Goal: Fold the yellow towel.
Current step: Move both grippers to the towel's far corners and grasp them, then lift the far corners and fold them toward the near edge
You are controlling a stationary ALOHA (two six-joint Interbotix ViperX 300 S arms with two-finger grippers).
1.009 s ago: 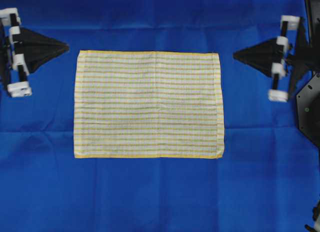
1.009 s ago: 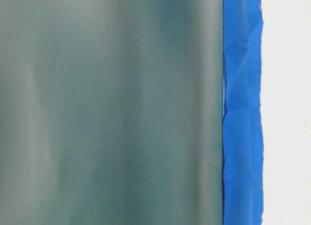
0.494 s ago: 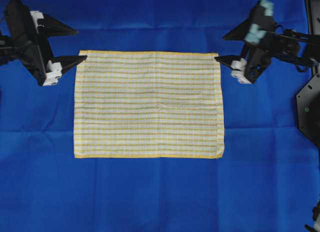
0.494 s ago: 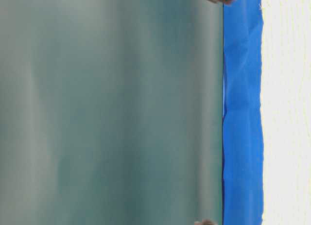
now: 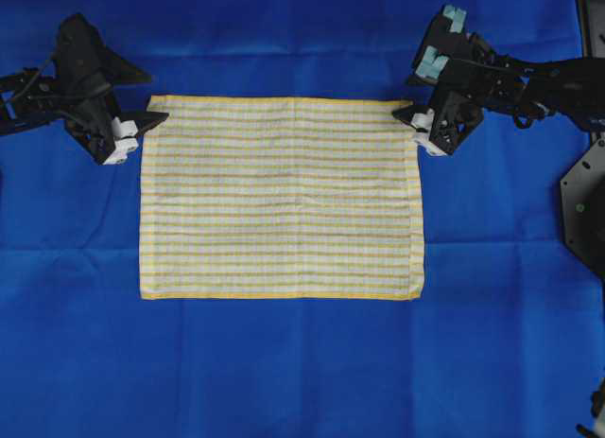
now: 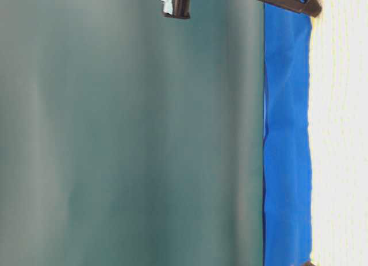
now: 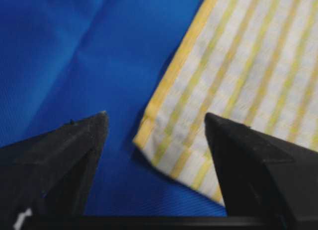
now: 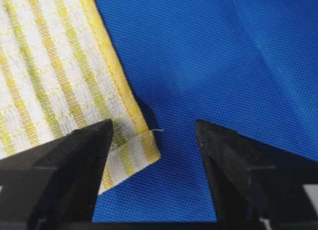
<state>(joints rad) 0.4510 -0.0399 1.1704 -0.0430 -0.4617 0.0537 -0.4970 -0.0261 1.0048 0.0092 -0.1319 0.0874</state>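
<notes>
Thin rectangular yellow-and-white striped towel with yellow hems (image 5: 281,198) lying flat and fully spread in the middle of the large plain blue cloth (image 5: 284,372), long edges running across the overhead view, no fold made yet. At the towel's far left corner, the left black gripper (image 7: 154,135) standing with jaws apart, that corner sitting between the two fingers in the wrist view, nothing pinched so far. At the towel's far right corner, the right black gripper (image 8: 151,140) likewise spread, straddling a corner whose tip is curled over on itself. Possible trouble from here: jaws closing too high and catching only air, or biting the blue cloth together with the towel and dragging both; on the right, the curled tip slipping out or being pinched doubled, leaving a skewed fold; uneven pulls from the two sides twisting the towel off square. Both arms reaching in from outside the towel's short sides, angled toward its far edge, fingers pointing inward at the corners and low near the surface. Table-level view mostly blocked, showing only a strip of cloth and parts of the arms.
</notes>
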